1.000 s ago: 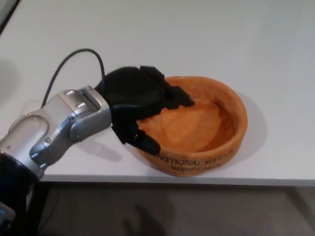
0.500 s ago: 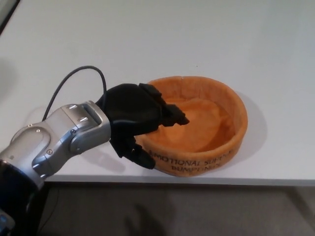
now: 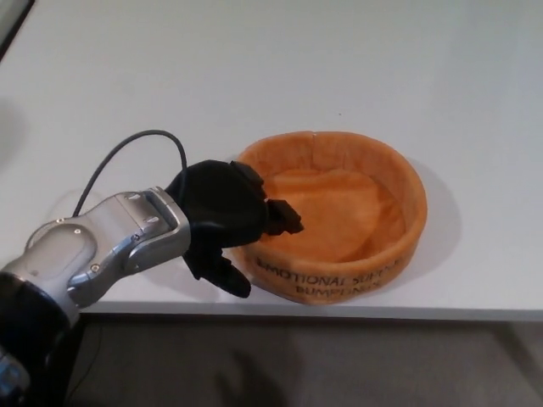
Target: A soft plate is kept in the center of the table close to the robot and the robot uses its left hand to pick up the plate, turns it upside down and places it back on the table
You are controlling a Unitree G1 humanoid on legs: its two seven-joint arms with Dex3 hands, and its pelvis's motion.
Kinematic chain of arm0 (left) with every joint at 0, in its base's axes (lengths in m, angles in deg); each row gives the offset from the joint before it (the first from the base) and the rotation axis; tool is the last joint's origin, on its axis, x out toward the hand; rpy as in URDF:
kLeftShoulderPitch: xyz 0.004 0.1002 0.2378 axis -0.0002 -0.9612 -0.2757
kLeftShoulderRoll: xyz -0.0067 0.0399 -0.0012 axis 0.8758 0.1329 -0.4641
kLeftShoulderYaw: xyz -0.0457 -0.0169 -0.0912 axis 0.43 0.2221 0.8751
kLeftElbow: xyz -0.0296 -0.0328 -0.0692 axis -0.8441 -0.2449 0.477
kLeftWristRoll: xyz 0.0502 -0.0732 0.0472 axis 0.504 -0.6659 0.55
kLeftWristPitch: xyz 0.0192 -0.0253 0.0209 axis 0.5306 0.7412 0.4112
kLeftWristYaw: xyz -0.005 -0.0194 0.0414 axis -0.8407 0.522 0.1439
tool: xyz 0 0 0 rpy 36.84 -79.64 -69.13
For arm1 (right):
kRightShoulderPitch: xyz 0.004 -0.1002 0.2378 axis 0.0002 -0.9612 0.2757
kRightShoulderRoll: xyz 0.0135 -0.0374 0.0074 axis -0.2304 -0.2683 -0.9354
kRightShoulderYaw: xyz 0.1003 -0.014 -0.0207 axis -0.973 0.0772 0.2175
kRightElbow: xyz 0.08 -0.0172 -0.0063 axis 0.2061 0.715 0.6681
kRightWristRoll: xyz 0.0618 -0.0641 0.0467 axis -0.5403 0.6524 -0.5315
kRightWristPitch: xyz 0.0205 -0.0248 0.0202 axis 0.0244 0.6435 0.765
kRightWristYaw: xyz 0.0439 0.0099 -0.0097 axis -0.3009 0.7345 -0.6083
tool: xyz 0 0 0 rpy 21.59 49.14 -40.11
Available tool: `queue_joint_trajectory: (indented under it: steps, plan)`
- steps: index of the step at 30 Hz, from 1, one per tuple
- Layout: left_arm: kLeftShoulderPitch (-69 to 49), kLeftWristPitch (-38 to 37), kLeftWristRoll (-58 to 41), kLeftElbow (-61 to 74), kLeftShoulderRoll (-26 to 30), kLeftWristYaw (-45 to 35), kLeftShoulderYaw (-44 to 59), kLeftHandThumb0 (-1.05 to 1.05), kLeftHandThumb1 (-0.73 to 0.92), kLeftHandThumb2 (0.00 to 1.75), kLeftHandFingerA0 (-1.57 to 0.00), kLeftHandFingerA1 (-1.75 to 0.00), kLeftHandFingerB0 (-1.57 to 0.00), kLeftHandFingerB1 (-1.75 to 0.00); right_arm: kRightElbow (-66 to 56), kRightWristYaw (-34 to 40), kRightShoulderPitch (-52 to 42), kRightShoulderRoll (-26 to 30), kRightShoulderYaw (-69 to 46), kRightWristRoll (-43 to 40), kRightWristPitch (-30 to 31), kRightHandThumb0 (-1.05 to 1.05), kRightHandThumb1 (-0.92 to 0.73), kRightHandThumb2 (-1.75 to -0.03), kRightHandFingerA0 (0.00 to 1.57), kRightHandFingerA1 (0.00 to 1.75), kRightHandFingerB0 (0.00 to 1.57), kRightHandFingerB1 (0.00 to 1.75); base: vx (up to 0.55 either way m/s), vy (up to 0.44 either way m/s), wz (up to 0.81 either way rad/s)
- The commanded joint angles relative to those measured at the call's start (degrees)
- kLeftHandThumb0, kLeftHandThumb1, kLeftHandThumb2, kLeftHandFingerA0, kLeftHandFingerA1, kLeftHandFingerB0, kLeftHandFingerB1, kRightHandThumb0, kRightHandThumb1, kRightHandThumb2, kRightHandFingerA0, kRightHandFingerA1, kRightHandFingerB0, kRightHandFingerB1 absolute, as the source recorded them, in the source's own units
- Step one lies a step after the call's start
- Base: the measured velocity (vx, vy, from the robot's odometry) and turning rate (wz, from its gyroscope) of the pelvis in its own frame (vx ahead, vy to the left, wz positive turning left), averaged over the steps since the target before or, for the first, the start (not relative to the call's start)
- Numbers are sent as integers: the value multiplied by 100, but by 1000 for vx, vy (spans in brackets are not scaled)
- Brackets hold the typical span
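Note:
An orange soft plate (image 3: 356,212) with a raised rim and dark lettering on its front wall sits upright on the white table (image 3: 271,68), close to the near edge. My left hand (image 3: 225,216) is at the plate's left rim. Its fingers (image 3: 284,219) curl over the rim into the inside, and the thumb (image 3: 227,273) lies against the outside wall, so the rim is between them but not pinched. The plate still rests flat on the table. My right hand does not show.
The table's near edge (image 3: 339,312) runs just below the plate, with grey floor beyond it. A black cable (image 3: 127,148) loops from my left wrist over the table.
My left hand has drawn back left and toward me, from reaching deep inside the plate to its left rim, with the fingers curling tighter. The plate has stayed in place.

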Motion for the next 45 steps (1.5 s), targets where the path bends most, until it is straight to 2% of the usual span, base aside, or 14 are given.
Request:
queue_joint_trajectory:
  steps: [1, 17, 18, 20, 22, 23, 24, 26, 29, 34, 37, 38, 40, 45]
  plan:
    - [216, 213, 506, -109, -375, 193, -260, -88, 80, 65, -33, -36, -28, -30, -74, 24, -41, 58, -24, 30, 69, -77, -92, -69, 38, 43, 33, 34, 0, 0, 0]
    - [914, 629, 1005, -1081, -1366, 646, -747, -92, 78, 64, -56, -49, -34, -31, -157, -95, 17, 164, -48, -62, 159, -76, -92, -68, 39, 43, 34, 33, 0, 0, 0]
    - [905, 609, 1086, -1092, -1379, 802, -809, -91, 78, 64, -69, -88, -40, -33, -164, -103, 21, 162, -48, -81, 178, -76, -92, -68, 39, 43, 34, 34, 0, 0, 0]
    - [866, 554, 1073, -1083, -1397, 929, -846, -91, 74, 65, -74, -95, -43, -35, -162, -99, 25, 159, -49, -78, 178, -76, -92, -68, 39, 43, 33, 33, 0, 0, 0]
    - [822, 582, 1116, -1036, -1422, 826, -914, -92, 63, 105, -81, -85, -41, -49, -136, -113, 30, 149, -56, -93, 152, -76, -91, -68, 39, 42, 33, 33, 0, 0, 0]
    - [787, 594, 1101, -1027, -1428, 831, -908, -87, 73, 63, -81, -86, -55, -40, -146, -117, 25, 160, -55, -80, 160, -76, -92, -68, 38, 42, 32, 33, 0, 0, 0]
    - [769, 593, 1110, -1048, -1418, 894, -914, -86, 58, 104, -76, -88, -51, -53, -163, -105, 34, 169, -60, -72, 191, -77, -92, -68, 38, 42, 32, 33, 0, 0, 0]
    - [739, 543, 1080, -1098, -1352, 975, -893, -86, 70, 62, -78, -111, -65, -73, -136, -78, 51, 167, -58, -21, 135, -77, -92, -69, 40, 42, 33, 33, 0, 0, 0]
    - [706, 572, 1071, -1121, -1302, 904, -884, -87, 63, 67, -81, -166, -73, -133, -122, -89, 45, 154, -53, -39, 149, -76, -92, -68, 40, 42, 33, 33, 0, 0, 0]
    - [595, 739, 719, -1176, -1340, 241, -687, -75, 61, 59, -98, -168, -87, -145, -93, -106, 51, 142, -75, -87, 161, -76, -91, -68, 40, 42, 34, 33, 0, 0, 0]
    - [536, 911, 739, -1051, -1288, -265, -678, -60, 42, 90, -120, -138, -89, -113, -90, -85, 55, 131, -69, -73, 183, -76, -91, -68, 41, 41, 34, 33, 0, 0, 0]
    - [505, 1041, 692, -1039, -1315, -505, -644, -64, 55, 61, -95, -156, -85, -129, -81, -80, 59, 125, -68, -66, 158, -76, -91, -68, 41, 42, 34, 33, 0, 0, 0]
    - [350, 1460, 602, -853, -1373, -1013, -531, -51, 39, 85, -117, -138, -87, -114, -80, -89, 65, 109, -77, -100, 150, -75, -91, -68, 42, 43, 34, 35, 0, 0, 0]
    - [118, 1921, 478, -576, -1446, -1400, -308, -28, 55, 55, -80, -171, -69, -143, -96, -60, 64, 121, -74, -50, 148, -77, -92, -68, 43, 43, 34, 35, 0, 0, 0]
